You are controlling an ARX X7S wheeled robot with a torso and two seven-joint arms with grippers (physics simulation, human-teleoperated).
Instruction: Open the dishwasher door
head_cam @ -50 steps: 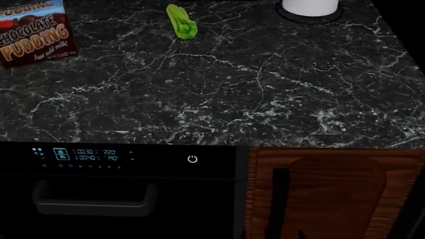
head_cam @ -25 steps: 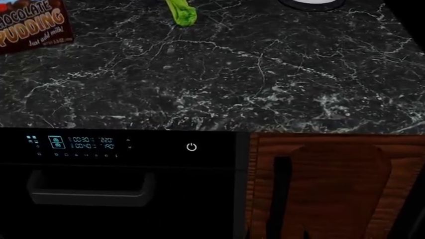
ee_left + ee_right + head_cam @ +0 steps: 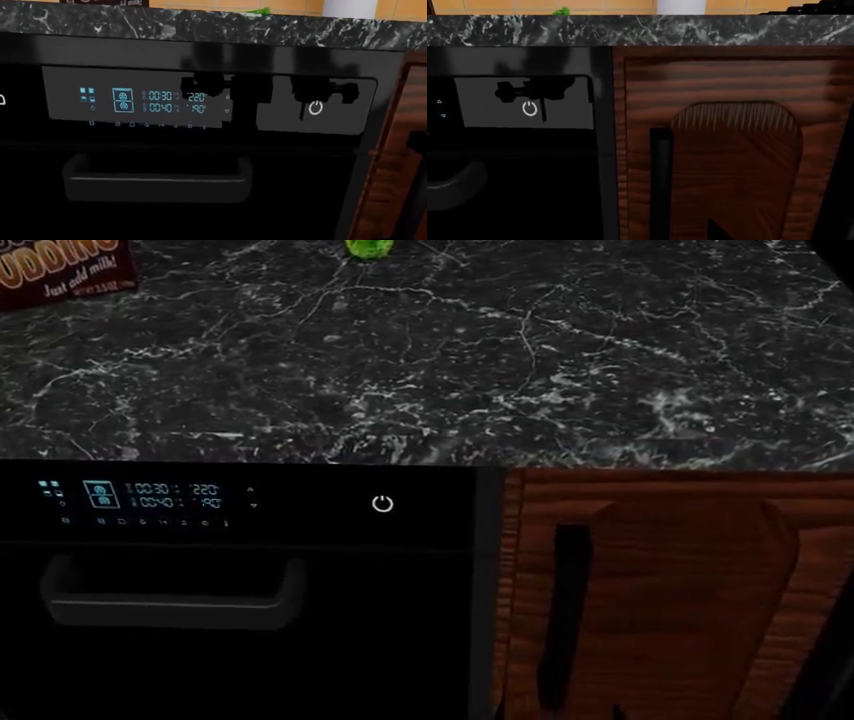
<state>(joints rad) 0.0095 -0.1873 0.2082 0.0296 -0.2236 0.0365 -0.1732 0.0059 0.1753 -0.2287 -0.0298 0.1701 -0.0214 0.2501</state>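
The glossy black dishwasher door fills the lower left of the head view, shut. Its dark grey bar handle runs horizontally below the blue-lit display strip and the white power symbol. The left wrist view faces the door, with the handle, display and power symbol at some distance. The right wrist view shows the door's right edge, the power symbol and a bit of the handle. The tips of a gripper's fingers just show at the bottom edge of the head view.
A reddish wood cabinet door with a vertical black handle adjoins the dishwasher on the right. Above lies a black marble countertop carrying a chocolate pudding box and a green vegetable at its far side.
The head view has tilted downward: the countertop, pudding box and green vegetable slid up the frame, the white object at the back left the view, and more of the dishwasher front shows.
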